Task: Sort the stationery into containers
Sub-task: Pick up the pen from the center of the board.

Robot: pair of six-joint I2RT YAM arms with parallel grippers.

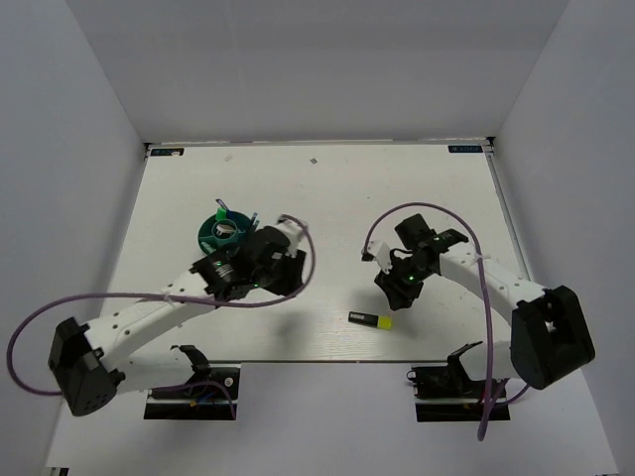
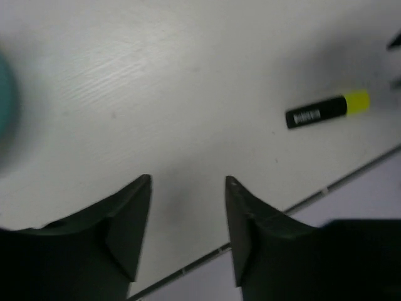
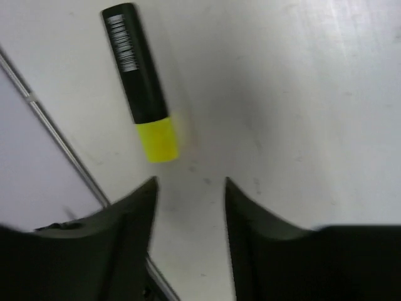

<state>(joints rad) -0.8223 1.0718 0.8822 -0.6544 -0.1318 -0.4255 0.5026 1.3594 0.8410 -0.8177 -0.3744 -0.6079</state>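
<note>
A yellow-black highlighter lies flat on the white table near its front edge, black body to the left. My right gripper hovers just beside its yellow cap. In the right wrist view the highlighter lies a little beyond the left fingertip of that open, empty gripper. The round teal organiser stands left of centre with several stationery pieces upright inside. My left gripper is just right of it, open and empty. The left wrist view shows the highlighter far right and a teal blur of the organiser at the left edge.
The table's front edge runs close under both grippers. White walls enclose the back and both sides. Purple cables loop from each arm. A small dark speck lies near the back edge.
</note>
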